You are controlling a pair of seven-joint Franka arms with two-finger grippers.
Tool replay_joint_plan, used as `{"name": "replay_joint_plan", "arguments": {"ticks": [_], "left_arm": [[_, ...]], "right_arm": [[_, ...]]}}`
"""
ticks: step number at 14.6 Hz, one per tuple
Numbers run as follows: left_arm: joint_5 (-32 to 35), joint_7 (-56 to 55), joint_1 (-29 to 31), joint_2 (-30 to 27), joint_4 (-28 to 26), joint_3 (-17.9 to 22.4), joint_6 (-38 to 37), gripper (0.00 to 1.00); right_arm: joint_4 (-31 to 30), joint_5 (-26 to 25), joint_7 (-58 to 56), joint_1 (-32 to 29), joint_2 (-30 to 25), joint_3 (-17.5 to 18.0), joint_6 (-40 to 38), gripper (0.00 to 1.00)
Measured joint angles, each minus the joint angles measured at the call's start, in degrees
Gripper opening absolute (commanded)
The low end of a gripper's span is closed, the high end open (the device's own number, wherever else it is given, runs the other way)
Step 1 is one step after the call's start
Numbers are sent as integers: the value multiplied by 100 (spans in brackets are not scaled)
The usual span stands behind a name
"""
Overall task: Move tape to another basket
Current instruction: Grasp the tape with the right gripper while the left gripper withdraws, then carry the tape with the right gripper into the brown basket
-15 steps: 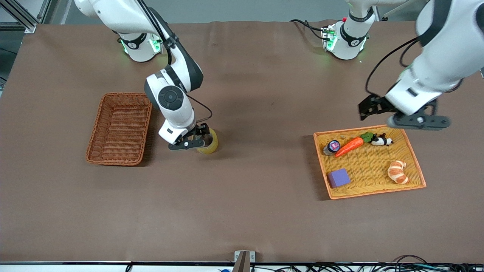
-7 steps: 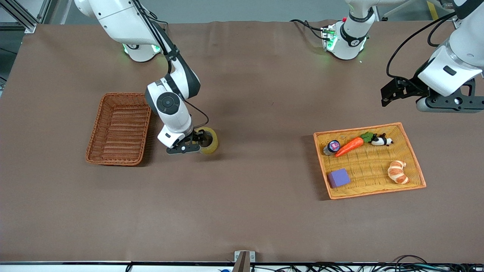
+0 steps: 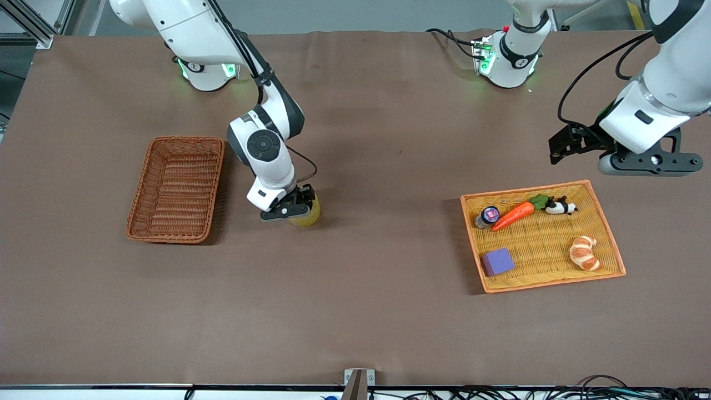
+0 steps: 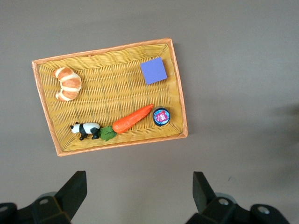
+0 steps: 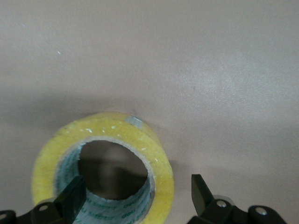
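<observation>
The tape [image 3: 309, 215] is a yellowish roll lying flat on the brown table, beside the reddish-brown wicker basket [image 3: 178, 189] toward the right arm's end. My right gripper [image 3: 291, 210] is down at the roll and open. In the right wrist view one finger is inside the tape's [image 5: 140, 140] core and the other outside its wall, and neither presses it. My right gripper [image 5: 136, 191] thus straddles the wall. My left gripper [image 3: 647, 165] hangs open and empty over bare table just past the yellow tray's edge, and it [image 4: 138, 186] holds nothing in its own view.
The yellow-orange tray [image 3: 541, 244] at the left arm's end holds a carrot [image 3: 514, 215], a toy panda [image 3: 561, 207], a croissant [image 3: 584, 253], a purple block [image 3: 497, 261] and a small jar [image 3: 489, 215]. The basket has nothing in it.
My right gripper has shifted over the tape and now straddles its wall. The left arm pulled up and back from the yellow tray, then settled slightly lower.
</observation>
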Motion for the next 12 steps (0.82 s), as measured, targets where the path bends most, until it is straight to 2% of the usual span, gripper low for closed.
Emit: {"name": "replay_joint_plan", "arguments": {"ticks": [2,3,5,7,9,10,12], "left_arm": [[0,-199,-15,-89,-45,-70,7,100],[0,-272,-22,-174,-108,-82,7,100],[0,-306,-19,-365,-266,-85,9,100],[0,-318,-6,-496,-369,-84,16,100],[0,-321,8,-526,-399,-79,21,100],[0,-321,9,-525,-411,-73,25,100],[0,-321,13,-524,-444,-65,50,100]], "right_arm": [[-32,-109,4,-6,91,-86,173,95],[-32,-116,4,-12,119,-117,227,85],[-31,-118,4,-13,131,-143,249,55],[-31,-119,4,-8,131,-141,256,40],[-32,-120,5,2,145,-136,262,9],[-32,-119,11,1,162,-137,291,0],[-25,-120,149,1,169,-134,321,0]]}}
